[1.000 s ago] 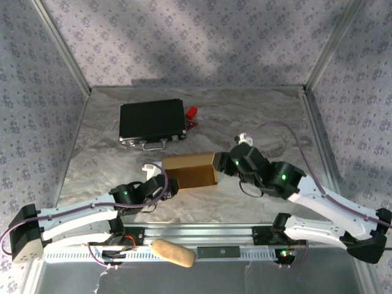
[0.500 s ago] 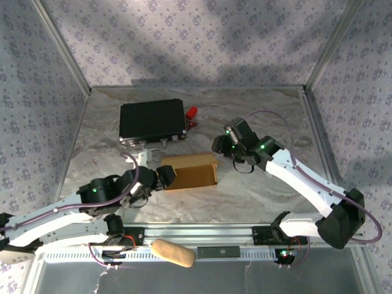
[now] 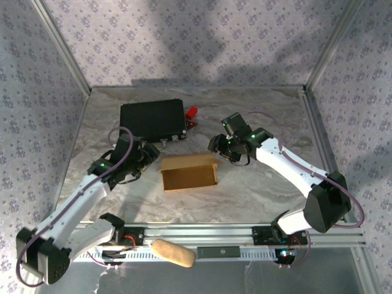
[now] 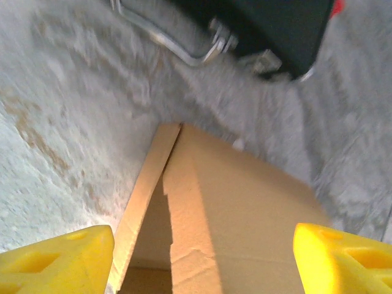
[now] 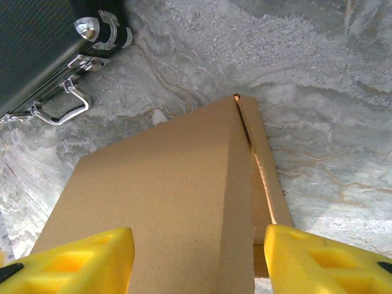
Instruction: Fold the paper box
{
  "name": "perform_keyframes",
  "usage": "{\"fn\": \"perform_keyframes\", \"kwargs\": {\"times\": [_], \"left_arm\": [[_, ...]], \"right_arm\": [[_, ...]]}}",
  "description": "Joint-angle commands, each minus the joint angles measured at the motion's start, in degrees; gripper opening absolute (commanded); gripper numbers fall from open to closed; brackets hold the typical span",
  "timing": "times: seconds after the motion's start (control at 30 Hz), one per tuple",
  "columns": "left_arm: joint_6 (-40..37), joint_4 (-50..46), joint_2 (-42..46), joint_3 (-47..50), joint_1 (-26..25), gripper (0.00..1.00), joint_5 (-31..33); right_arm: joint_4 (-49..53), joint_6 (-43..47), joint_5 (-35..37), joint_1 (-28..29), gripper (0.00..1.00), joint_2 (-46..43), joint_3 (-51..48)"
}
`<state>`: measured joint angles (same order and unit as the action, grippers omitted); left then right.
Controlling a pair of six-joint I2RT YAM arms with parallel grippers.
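Observation:
The paper box [image 3: 188, 173] is a brown cardboard carton lying in the middle of the marble table. My left gripper [image 3: 149, 159] hovers at its left end, jaws open. In the left wrist view the yellow fingertips [image 4: 58, 260] stand wide apart over the box [image 4: 245, 208], where a side flap gapes away from the top panel. My right gripper [image 3: 218, 148] is at the box's far right corner, also open. In the right wrist view the box [image 5: 165, 202] lies below my right gripper [image 5: 196, 263], whose pads touch nothing.
A black case [image 3: 153, 121] with a metal handle lies behind the box, close to my left gripper, with a small red object [image 3: 192, 113] at its right end. A tan rounded lump [image 3: 173, 253] rests on the front rail. Metal frame posts border the table.
My left arm swung up and back to the left, off the box's left end, and its jaws widened. My right gripper shifted left and farther back. The box stayed in place.

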<state>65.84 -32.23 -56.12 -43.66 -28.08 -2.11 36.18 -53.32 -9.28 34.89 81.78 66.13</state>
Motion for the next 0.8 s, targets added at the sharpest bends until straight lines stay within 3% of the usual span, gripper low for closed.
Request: {"fn": "perform_keyframes", "kwargs": {"times": [0.0,0.2,0.33,0.67,0.77], "left_arm": [[0.35,6.98,-0.35,0.96,-0.35,0.76,-8.28],[2.56,10.33,-0.97,4.03,-3.54,0.71,-7.15],[3.82,12.81,-0.57,6.92,-3.96,0.44,-7.63],[4.47,11.84,1.72,8.84,-6.59,0.40,-4.59],[4.55,11.63,1.83,9.45,-7.06,0.26,-4.13]], "right_arm": [[-1.44,0.06,-2.89,-0.18,0.59,0.43,-0.81],[-3.48,-0.38,-4.48,0.35,0.58,1.31,-3.39],[-5.12,-1.01,-4.71,0.52,0.55,0.32,-5.83],[-7.25,-1.88,-5.65,1.75,0.47,-0.18,-8.18],[-8.19,-2.80,-5.40,2.53,0.45,-0.78,-9.71]]}}
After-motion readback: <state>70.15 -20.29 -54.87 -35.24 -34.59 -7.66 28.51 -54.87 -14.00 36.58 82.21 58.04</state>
